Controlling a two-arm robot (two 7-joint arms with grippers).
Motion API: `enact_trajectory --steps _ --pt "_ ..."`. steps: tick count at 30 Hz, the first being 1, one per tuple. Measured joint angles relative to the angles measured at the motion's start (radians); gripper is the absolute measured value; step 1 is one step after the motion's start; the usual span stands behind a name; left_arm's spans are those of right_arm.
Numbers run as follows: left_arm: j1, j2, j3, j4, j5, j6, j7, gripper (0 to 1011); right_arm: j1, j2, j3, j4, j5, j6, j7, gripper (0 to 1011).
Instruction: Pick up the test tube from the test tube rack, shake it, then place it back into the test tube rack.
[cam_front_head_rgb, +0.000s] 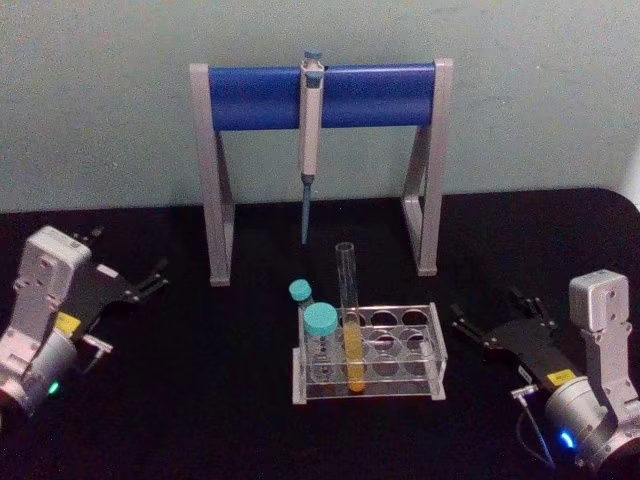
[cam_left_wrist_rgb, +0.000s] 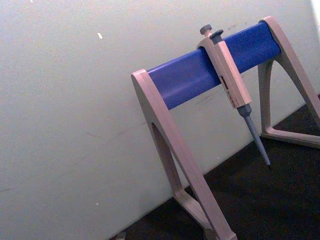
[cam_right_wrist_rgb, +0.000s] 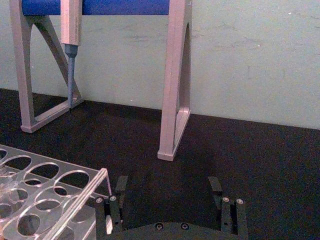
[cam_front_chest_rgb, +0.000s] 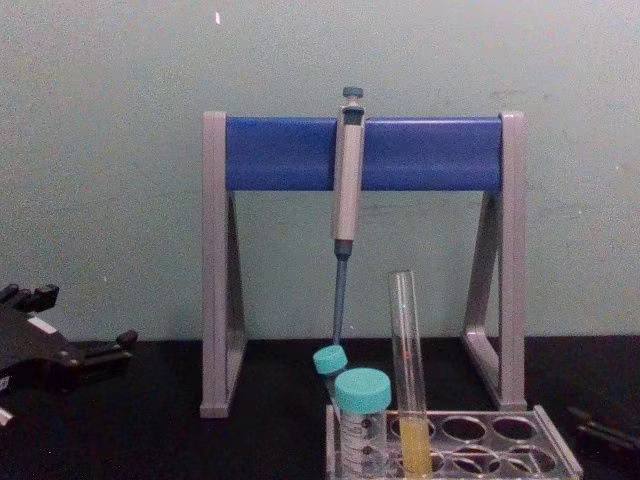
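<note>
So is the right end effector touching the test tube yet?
Apart. In the head view the right end effector sits on the table beyond the rack, clear of the test tube.

Test tube (cam_front_head_rgb: 349, 320) in rack (cam_front_head_rgb: 420, 352), before stand (cam_front_head_rgb: 320, 100)

The right gripper (cam_right_wrist_rgb: 170, 192) has its two black fingers (cam_right_wrist_rgb: 121, 186) spread apart above the black table (cam_right_wrist_rgb: 240, 155). Beside it sits the clear rack (cam_right_wrist_rgb: 45, 200) of round holes. Farther off stands the grey stand (cam_right_wrist_rgb: 175, 85), a pipette (cam_right_wrist_rgb: 71, 35) hanging from its blue bar.

Pale green wall (cam_front_head_rgb: 100, 100), black tabletop (cam_front_head_rgb: 200, 400)
</note>
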Motion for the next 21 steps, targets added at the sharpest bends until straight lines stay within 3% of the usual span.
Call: enact_trajectory --steps 21 --pt "0.000 0.000 0.000 0.000 0.000 0.000 0.000 1001 0.000 0.000 0.000 0.000 0.000 0.000 0.000 1000"
